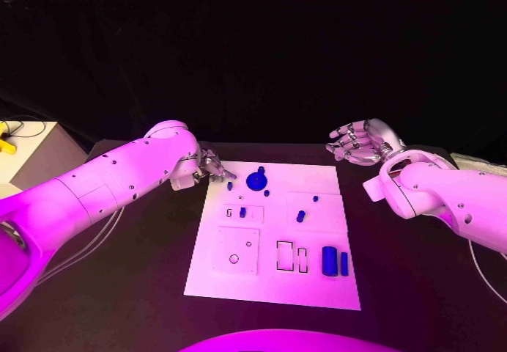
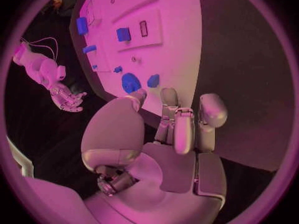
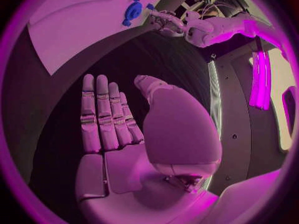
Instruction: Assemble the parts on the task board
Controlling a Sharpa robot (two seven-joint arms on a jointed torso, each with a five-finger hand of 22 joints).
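We see the task board [image 1: 277, 242] lying flat in the middle of the black surface [image 1: 412, 279], its long axis running away from the robot. At its far end sits a round blue disc part [image 1: 255, 180] with a small peg beside it; 2 upright-looking blue cylinders [image 1: 335, 261] lie side by side near the near right corner, their long axes along the board's length. A small blue block [image 1: 243, 212] stands in a recess left of centre, and another blue piece [image 1: 301, 215] lies to the right of it. The smaller parts are too tiny for us to tell their shapes. The left hand [image 1: 212, 168] hovers at the board's far left corner, fingers [image 2: 181, 129] loosely curled and apart, holding nothing; we cannot tell whether they touch the board. The right hand [image 1: 361, 142] is raised beyond the far right corner, well apart from the board, fingers [image 3: 102, 114] straight and together, palm bare.
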